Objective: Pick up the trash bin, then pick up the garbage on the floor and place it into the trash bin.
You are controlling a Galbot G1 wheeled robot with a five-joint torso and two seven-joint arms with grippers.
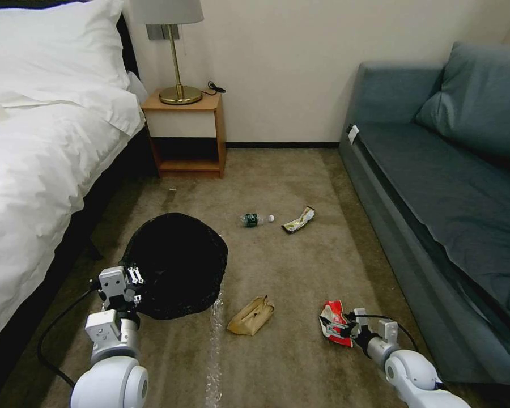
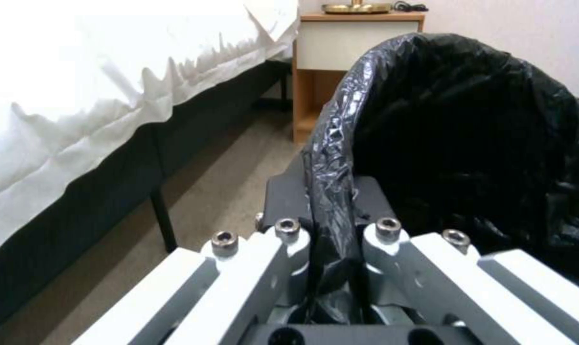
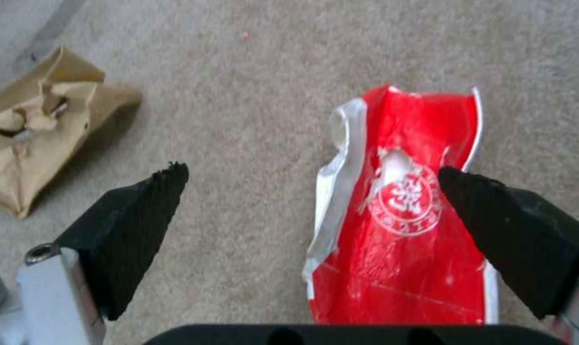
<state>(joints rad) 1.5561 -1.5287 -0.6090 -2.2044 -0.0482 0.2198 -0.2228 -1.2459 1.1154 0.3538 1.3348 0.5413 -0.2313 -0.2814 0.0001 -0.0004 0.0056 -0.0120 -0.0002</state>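
Head view: four garbage (image 1: 250, 315) pieces (floor)

**Two white-and-silver robot arms with black-tipped claws**

Each arm has a glossy white, rounded joint shell leading to a brushed silver cylindrical wrist. White blocky brackets sit on the wrists, and a black cable loops beside each arm. The left claw (image 1: 135, 281) has white linkage bars on silver pivots, fastened with dark hex-socket screws, and flat black fingers. The right claw (image 3: 312, 191) has two black, wedge-shaped, rough-textured pads (image 3: 136, 225) on silver metal fingers, with a hex screw on one, over a black base bar.
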